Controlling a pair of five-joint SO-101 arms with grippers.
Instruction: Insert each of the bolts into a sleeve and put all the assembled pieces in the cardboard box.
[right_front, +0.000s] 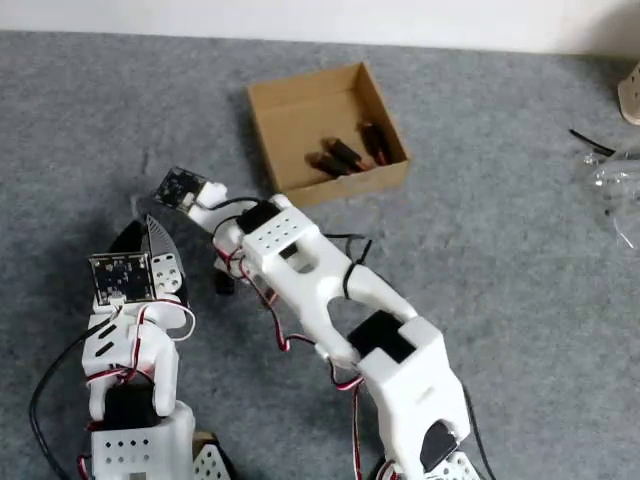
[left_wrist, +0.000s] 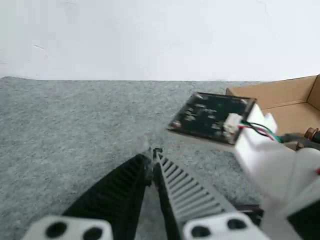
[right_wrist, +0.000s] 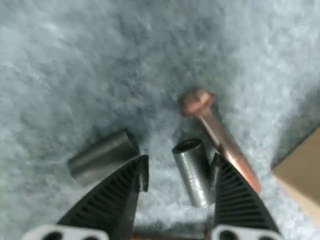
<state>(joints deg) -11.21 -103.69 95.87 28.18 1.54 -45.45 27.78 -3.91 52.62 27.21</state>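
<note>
The step in hand looks like fetching a sleeve; the right tool (right_wrist: 179, 167) is spread, with one steel sleeve (right_wrist: 194, 172) lying between its jaws on the grey bench (right_front: 500, 250); the copper bolt (right_wrist: 215, 135) lies just outside one jaw, a second sleeve (right_wrist: 102, 156) outside the other. Next it should close squarely on the sleeve without nudging the bolt. The left tool (left_wrist: 152, 156) is pressed together, empty; the cardboard box (right_front: 350, 180) already holds assembled pieces (right_front: 345, 155).

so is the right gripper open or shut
Open. In the right wrist view the right gripper has its fingers apart, with a sleeve lying between them.
</note>
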